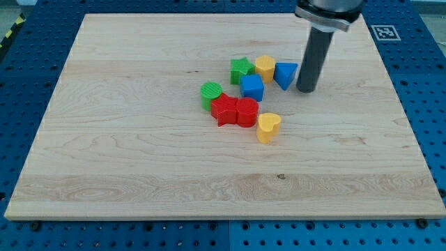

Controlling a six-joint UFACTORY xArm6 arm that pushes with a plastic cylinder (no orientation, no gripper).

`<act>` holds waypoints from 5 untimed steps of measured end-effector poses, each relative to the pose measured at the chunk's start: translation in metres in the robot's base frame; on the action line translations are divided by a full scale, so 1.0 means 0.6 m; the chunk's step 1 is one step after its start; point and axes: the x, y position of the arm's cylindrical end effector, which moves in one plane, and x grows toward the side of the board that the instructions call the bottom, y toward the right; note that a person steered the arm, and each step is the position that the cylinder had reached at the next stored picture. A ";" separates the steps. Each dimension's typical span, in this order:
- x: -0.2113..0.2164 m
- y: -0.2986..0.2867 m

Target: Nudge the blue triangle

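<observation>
Nearest the view's bottom, a yellow heart [268,127] lies on a pale wooden board [139,160]. Just above it sit two red blocks [234,111] side by side, touching a green cylinder [210,93]. Further up are a blue cube [252,87], a green star [241,70] and a yellow hexagon [265,67]. The blue triangle [286,74] lies at the cluster's right edge, beside the hexagon. It looks small, light and rigid, likely to slide or spin easily; a push through the middle of its right face seems best. My tip [306,90], a bare rod with nothing to open or close, stands just right of it, nearly touching.
</observation>
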 end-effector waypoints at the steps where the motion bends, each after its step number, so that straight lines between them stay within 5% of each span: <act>1: -0.010 0.088; 3: -0.091 0.088; 5: -0.093 0.007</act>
